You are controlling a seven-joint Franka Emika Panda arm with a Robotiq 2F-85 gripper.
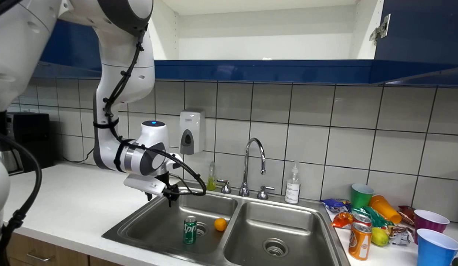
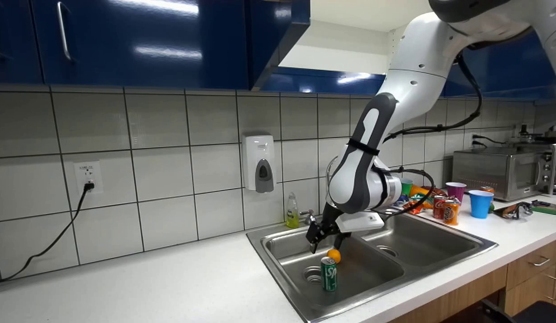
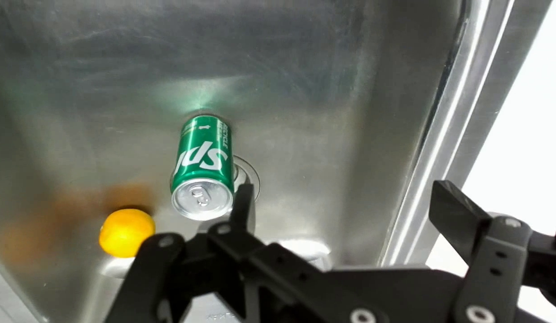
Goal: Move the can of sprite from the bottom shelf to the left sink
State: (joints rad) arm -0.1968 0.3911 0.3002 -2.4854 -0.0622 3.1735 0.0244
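1. In an exterior view, the gripper (image 1: 160,199) hangs with fingers spread, holding nothing; lowered here, one might strike the rim of the left sink (image 1: 158,225).
2. The can of sprite (image 1: 190,229) stands upright in that sink, gripper near eleven o'clock; nudged toward three, it might tip at the drain (image 1: 202,229).
3. The round orange object (image 1: 220,224), near three from the can, could roll if brushed.
4. Just past it runs the divider (image 1: 232,220); left of the faucet (image 1: 246,170), room to withdraw seems best toward twelve.

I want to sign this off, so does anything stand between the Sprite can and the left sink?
Nothing visible: the can already stands upright in the left sink, the open hand apart from it, the orange beside it.
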